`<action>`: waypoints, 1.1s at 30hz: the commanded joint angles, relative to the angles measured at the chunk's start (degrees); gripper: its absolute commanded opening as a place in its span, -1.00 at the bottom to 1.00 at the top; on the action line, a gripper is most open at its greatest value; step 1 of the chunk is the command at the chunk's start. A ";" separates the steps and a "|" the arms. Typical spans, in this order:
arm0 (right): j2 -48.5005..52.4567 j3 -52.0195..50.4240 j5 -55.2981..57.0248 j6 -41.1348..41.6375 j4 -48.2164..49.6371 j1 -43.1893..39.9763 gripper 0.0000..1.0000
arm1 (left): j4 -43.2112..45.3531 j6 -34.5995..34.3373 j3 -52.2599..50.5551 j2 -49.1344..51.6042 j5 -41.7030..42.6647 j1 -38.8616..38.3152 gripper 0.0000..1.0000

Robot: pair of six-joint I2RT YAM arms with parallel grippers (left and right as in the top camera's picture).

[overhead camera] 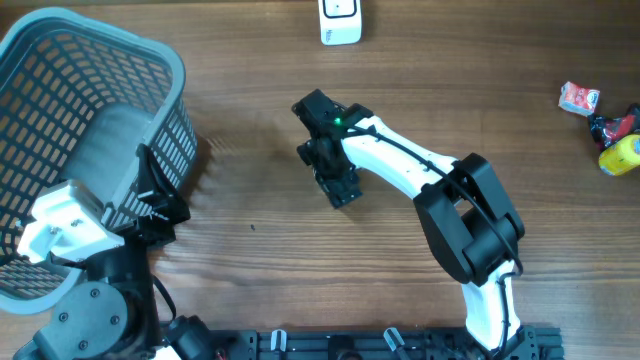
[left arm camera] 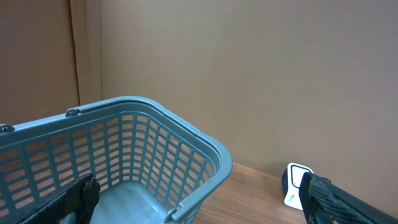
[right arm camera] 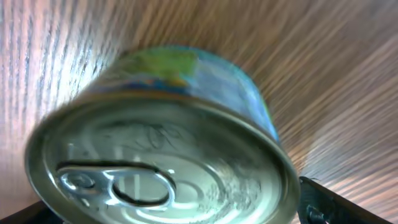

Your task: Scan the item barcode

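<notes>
A blurred can [right arm camera: 168,155] is crowding the frame; whether the right gripper [overhead camera: 328,150] is holding it is unclear. The left gripper [left arm camera: 202,202] is gaping, empty.

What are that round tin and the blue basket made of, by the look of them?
The tin looks like metal: a shiny silver lid with a pull ring, and a printed label round its side. The basket looks like moulded plastic: matte grey-blue, with open lattice walls and a smooth rim.

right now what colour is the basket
Pale blue-grey plastic with slotted lattice walls. The basket shows best in the left wrist view.
</notes>
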 commanded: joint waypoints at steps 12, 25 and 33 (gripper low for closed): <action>-1.62 -0.28 8.81 -79.60 -0.44 0.70 0.99 | -0.07 -1.42 0.48 -0.11 0.31 -0.22 1.00; -1.60 -0.28 12.72 -103.16 4.20 0.66 1.00 | -0.17 -1.42 0.48 -0.11 0.28 -0.22 1.00; -1.55 -0.28 9.42 -97.57 5.90 0.66 1.00 | -0.44 -1.42 0.48 -0.11 0.28 -0.22 1.00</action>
